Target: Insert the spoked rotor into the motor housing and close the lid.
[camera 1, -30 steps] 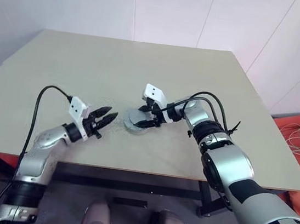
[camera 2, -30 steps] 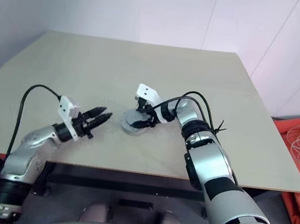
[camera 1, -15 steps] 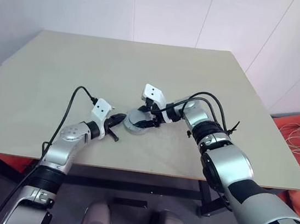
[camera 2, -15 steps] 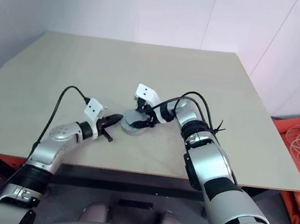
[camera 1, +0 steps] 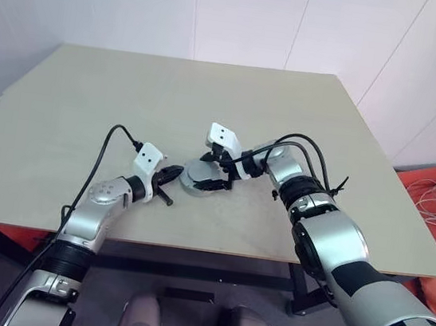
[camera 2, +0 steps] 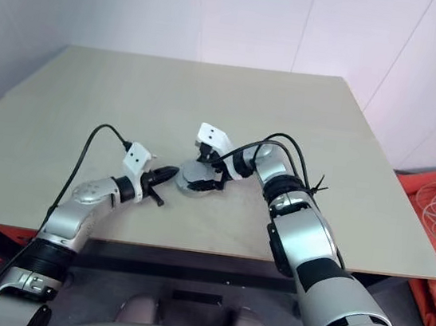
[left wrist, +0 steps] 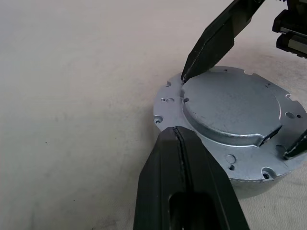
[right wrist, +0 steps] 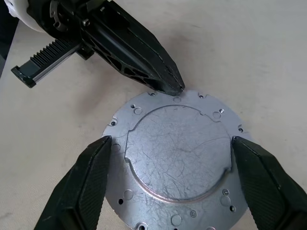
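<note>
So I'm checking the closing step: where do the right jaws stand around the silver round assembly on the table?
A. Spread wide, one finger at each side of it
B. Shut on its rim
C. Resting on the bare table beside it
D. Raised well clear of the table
A: the right wrist view shows the right gripper spread wide, its fingers flanking the silver assembly, while the shut left gripper touches its edge.

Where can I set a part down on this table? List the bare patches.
Free: the table's whole far half beyond both arms, its left side outside the left fingers, and its right edge strip beyond the right arm. Crowded: the near middle, where the left fingers and the right fingers meet at the silver motor assembly.
</note>
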